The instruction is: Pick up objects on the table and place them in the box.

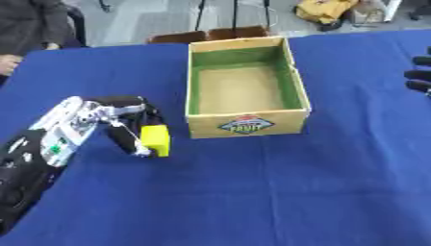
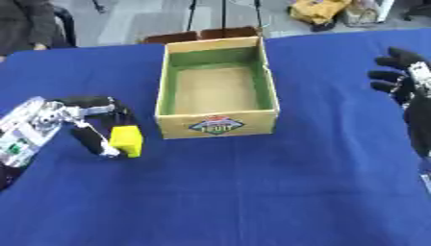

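Left hand [image 1: 126, 122] mine, fingers curled round yellow rectangular block [image 1: 156, 140], held low over blue-clothed counter [image 1: 278, 192], just left of open wooden box [image 1: 245, 89] with green inner walls. Right hand [image 2: 404, 79] relaxed, fingers pointing left, at right edge.

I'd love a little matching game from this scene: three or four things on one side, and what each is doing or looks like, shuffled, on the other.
Things:
1. yellow block
2. box
3. left hand
4. right hand

States:
A. open, idle at the right edge
B. empty, green inside walls
C. curled round the block
D. held left of the box

Pairs: 1-D, 2-B, 3-C, 4-A
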Controlling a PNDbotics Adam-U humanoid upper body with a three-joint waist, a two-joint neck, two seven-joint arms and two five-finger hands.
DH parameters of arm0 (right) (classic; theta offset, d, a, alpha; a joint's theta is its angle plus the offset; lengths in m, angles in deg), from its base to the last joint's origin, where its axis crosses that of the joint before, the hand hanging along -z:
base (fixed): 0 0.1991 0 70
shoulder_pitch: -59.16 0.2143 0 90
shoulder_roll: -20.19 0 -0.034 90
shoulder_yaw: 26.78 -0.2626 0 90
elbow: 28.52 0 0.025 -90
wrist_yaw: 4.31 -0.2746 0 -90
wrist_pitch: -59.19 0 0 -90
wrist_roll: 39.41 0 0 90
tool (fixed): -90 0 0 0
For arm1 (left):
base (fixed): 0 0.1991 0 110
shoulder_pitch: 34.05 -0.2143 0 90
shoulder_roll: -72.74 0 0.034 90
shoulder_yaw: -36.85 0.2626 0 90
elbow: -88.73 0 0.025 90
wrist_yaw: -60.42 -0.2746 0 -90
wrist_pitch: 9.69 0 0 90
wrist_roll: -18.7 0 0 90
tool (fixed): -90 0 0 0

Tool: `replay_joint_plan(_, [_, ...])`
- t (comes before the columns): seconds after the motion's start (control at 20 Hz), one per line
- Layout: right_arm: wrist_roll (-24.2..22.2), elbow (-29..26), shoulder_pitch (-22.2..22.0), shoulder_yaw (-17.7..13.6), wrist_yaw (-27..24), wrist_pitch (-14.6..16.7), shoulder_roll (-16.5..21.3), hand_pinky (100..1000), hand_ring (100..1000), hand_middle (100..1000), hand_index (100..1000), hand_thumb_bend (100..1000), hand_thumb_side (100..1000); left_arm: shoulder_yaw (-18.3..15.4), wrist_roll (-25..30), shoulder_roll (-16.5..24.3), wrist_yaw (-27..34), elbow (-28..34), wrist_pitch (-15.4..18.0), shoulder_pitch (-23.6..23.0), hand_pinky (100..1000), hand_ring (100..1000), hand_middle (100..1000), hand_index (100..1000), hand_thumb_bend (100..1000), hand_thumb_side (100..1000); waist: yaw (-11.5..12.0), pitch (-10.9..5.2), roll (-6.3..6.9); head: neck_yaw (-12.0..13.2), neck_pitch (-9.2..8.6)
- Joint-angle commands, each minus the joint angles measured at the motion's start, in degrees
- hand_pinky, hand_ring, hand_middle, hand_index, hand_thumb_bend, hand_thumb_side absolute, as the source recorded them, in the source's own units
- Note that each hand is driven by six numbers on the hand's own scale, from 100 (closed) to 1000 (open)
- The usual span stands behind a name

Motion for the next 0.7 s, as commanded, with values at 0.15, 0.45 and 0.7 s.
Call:
replay_joint_plan(0.15, [-0.1,-0.6,0.5,-0.2,-0.2,0.1,1.4,809,781,788,903,100,864,-0.5,-3.5,0.0,-0.4,-1.3,0.7,1.0,314,364,415,627,370,234,-0.1,-1.11,-0.14,0.1,-0.67])
replay_joint_plan(0.45, [-0.1,-0.6,0.5,-0.2,-0.2,0.1,1.4,809,781,787,903,100,864,-1.1,-6.3,-0.1,1.3,-1.4,0.9,1.4,133,210,253,457,280,231,-0.2,-1.17,-0.09,0.2,-0.67])
replay_joint_plan(0.7, [-0.1,-0.6,0.5,-0.2,-0.2,0.1,1.4,809,781,788,903,100,864,-1.9,-6.3,0.7,2.0,0.7,0.8,1.9,123,201,243,447,280,232,-0.2,-1.2,-0.06,0.3,-0.75])
